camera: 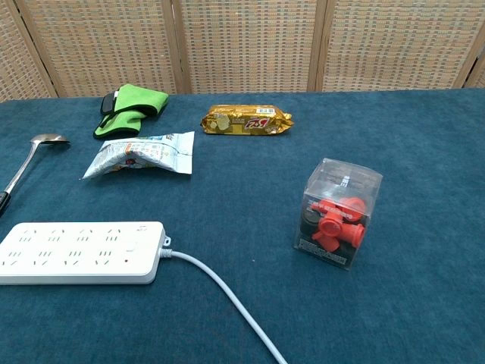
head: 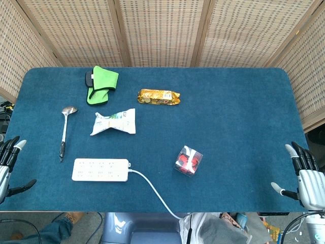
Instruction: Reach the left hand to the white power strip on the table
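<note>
The white power strip (head: 100, 170) lies flat near the table's front edge, left of centre, also in the chest view as the power strip (camera: 78, 252). Its white cord (head: 155, 191) runs off to the front right and over the table edge. My left hand (head: 7, 168) hovers at the table's left edge, fingers spread and empty, well left of the strip. At the table's right edge my right hand (head: 304, 173) is open and empty too. Neither hand shows in the chest view.
A metal spoon (head: 64, 130) lies just behind the strip's left end. Behind the strip are a white snack packet (head: 115, 122), a green cloth (head: 101, 84) and a gold biscuit pack (head: 159, 96). A clear box of red parts (head: 189, 160) stands right of the strip.
</note>
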